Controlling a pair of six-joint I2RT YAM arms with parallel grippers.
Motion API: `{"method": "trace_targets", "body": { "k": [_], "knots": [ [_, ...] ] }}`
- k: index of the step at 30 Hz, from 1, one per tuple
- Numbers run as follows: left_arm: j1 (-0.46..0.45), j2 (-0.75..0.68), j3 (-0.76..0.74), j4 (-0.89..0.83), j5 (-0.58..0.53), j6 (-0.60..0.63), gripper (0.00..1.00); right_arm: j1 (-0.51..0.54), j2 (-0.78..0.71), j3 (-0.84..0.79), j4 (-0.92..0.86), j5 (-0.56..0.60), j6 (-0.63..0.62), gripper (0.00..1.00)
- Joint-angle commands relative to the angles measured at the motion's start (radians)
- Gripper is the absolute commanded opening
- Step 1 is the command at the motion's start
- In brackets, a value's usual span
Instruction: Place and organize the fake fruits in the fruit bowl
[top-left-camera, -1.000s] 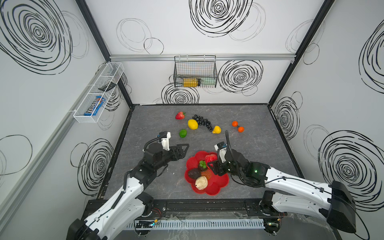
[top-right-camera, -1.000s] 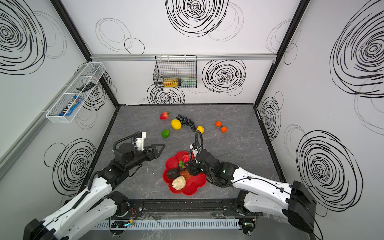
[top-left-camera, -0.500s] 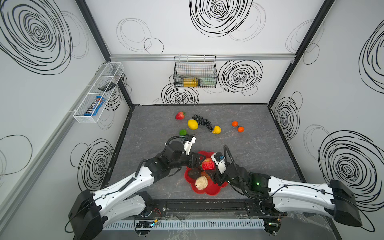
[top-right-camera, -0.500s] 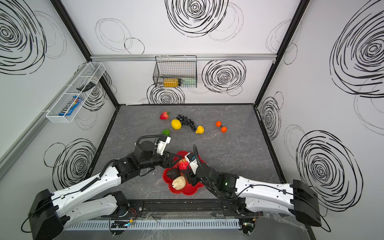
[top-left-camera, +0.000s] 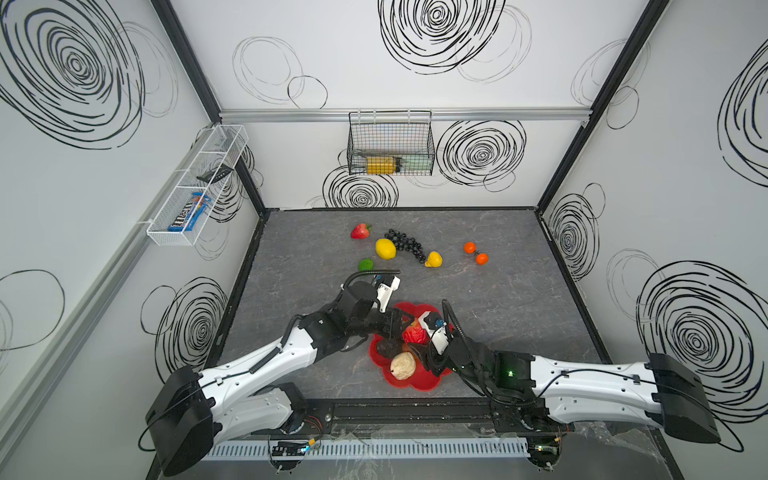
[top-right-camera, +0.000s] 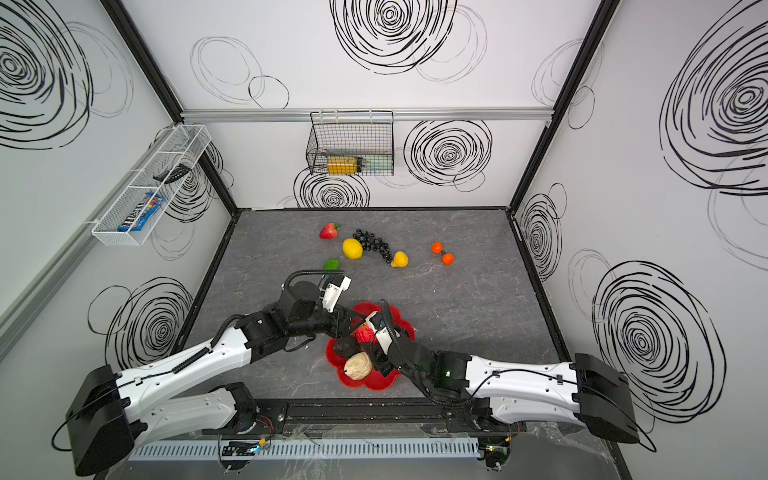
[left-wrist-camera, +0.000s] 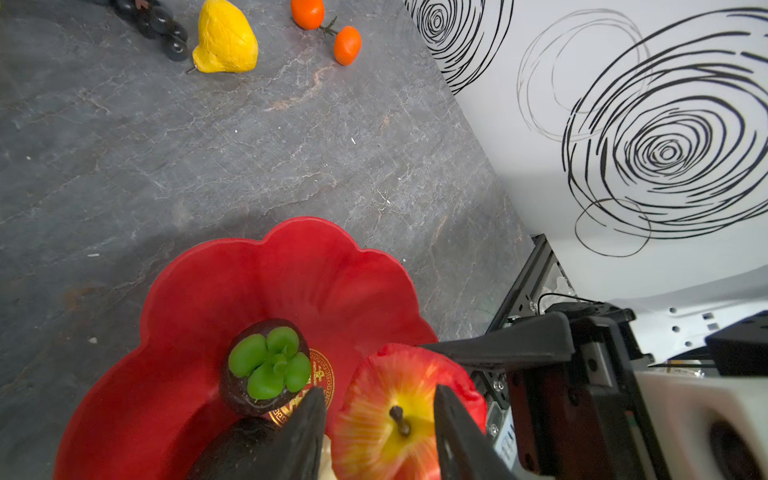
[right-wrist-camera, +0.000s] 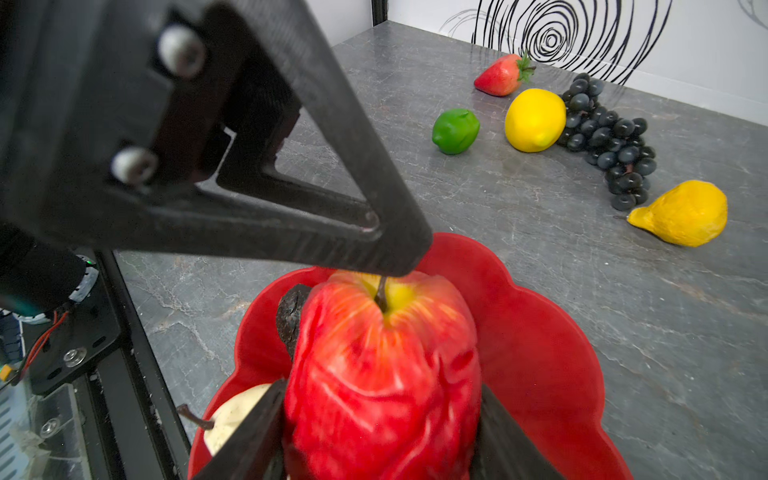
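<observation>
The red fruit bowl (top-left-camera: 419, 384) (left-wrist-camera: 291, 249) sits near the table's front. My right gripper (right-wrist-camera: 382, 424) (top-left-camera: 422, 345) is shut on the red apple (right-wrist-camera: 382, 374) (top-left-camera: 414, 334) above the bowl, stem up. My left gripper (left-wrist-camera: 380, 411) (top-left-camera: 405, 326) reaches in from the left, its jaws partly apart, straddling the apple's stem. In the bowl lie a mangosteen (left-wrist-camera: 266, 365), a dark avocado (top-left-camera: 387, 348) and a beige lumpy fruit (top-left-camera: 402, 365). Further back on the table are a strawberry (top-left-camera: 360, 231), lemon (top-left-camera: 385, 248), black grapes (top-left-camera: 406, 244), a second yellow fruit (top-left-camera: 433, 259), a lime (top-left-camera: 365, 264) and two oranges (top-left-camera: 469, 247).
A black wire basket (top-left-camera: 390, 143) with a yellow container hangs on the back wall. A white mesh basket (top-left-camera: 195, 187) with a blue packet hangs on the left wall. A black frame rail (top-left-camera: 415, 409) runs along the table's front edge, close to the bowl.
My left arm has swung from left of the bowl to over it, and its jaws have narrowed around the apple's top. The right gripper has kept the apple and shifted slightly towards the front.
</observation>
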Motion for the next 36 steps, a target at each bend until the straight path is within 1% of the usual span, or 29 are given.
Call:
{"method": "trace_targets", "body": {
  "k": [1, 10, 13, 23, 28, 32, 34, 36],
  "knots": [
    [-0.009, 0.005, 0.025, 0.026, 0.015, 0.006, 0.4, 0.01, 0.006, -0.001, 0.042, 0.039, -0.01, 0.49],
    [-0.024, 0.014, 0.027, 0.035, 0.023, 0.001, 0.31, 0.014, 0.02, -0.002, 0.044, 0.041, 0.005, 0.49],
    [-0.027, 0.019, 0.028, 0.034, 0.023, 0.002, 0.26, 0.016, 0.024, -0.001, 0.043, 0.045, 0.007, 0.48],
    [-0.033, 0.026, 0.022, 0.047, 0.026, -0.004, 0.16, 0.022, 0.03, -0.003, 0.044, 0.057, 0.016, 0.48],
    [-0.051, 0.023, 0.022, 0.07, 0.025, -0.016, 0.11, 0.023, 0.028, -0.004, 0.04, 0.068, 0.026, 0.49],
    [-0.067, 0.023, 0.023, 0.08, 0.01, -0.017, 0.1, 0.023, 0.02, 0.004, 0.013, 0.089, 0.04, 0.53],
    [-0.084, 0.024, 0.033, 0.063, -0.034, -0.01, 0.08, 0.023, 0.011, 0.012, -0.02, 0.131, 0.085, 0.57],
    [-0.103, 0.029, 0.044, 0.056, -0.062, -0.003, 0.07, 0.02, -0.009, 0.008, -0.043, 0.143, 0.097, 0.63]
  ]
}}
